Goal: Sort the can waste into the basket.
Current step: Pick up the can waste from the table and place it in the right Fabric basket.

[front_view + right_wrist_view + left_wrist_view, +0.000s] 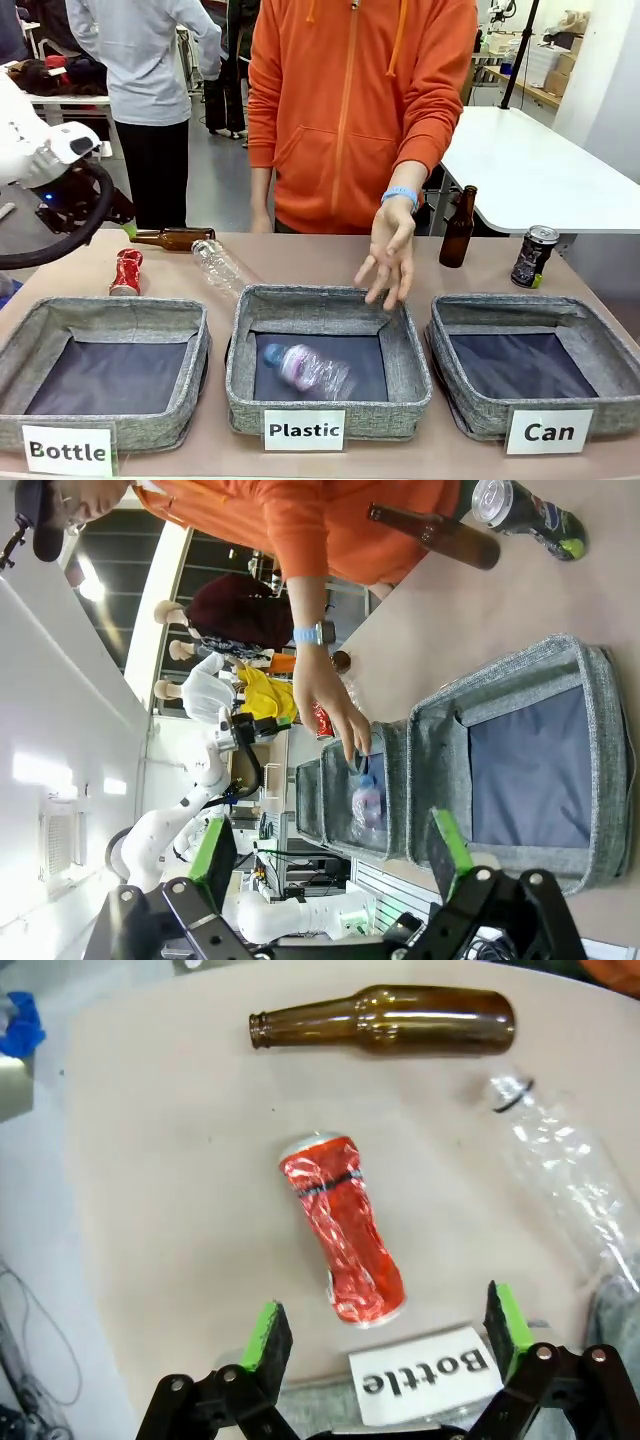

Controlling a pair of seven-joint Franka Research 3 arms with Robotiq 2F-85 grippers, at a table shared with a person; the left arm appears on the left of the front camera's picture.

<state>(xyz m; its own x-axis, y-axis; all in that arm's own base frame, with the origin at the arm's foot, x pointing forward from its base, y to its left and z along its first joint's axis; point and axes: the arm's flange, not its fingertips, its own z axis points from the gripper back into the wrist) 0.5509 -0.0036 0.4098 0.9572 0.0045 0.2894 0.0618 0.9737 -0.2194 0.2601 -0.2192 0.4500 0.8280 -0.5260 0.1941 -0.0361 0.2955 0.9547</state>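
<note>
- Can waste comprised two items: a crushed red can [342, 1242] and a dark can [534, 256], both on the table [170, 1160] and both outside the "Can" basket [600, 340].
- We found the crushed red can lying on its side directly ahead of the left gripper [385, 1328]. In the left wrist view its near end sat between the two green pads [265, 1332] and touched neither.
- We recorded the left gripper with its jaws spread wide, holding nothing.
- From the front, the crushed red can lay at the table's left, just beyond the far rim of the "Bottle" basket [100, 318] and near a brown bottle [385, 1022] lying on its side.
- We noted its body as shiny red, heavily creased and pinched at the middle, with a silver rim at each end.
- We found the dark can standing upright at the table's far right, just beyond the far corner of the "Can" basket and well apart from both grippers.
- Its top was silver, and blue-green markings showed near its base.
- We recorded the right gripper [330, 845] with its jaws spread and empty. In its wrist view the "Can" basket lay ahead of the fingers and the dark can beyond it.
</note>
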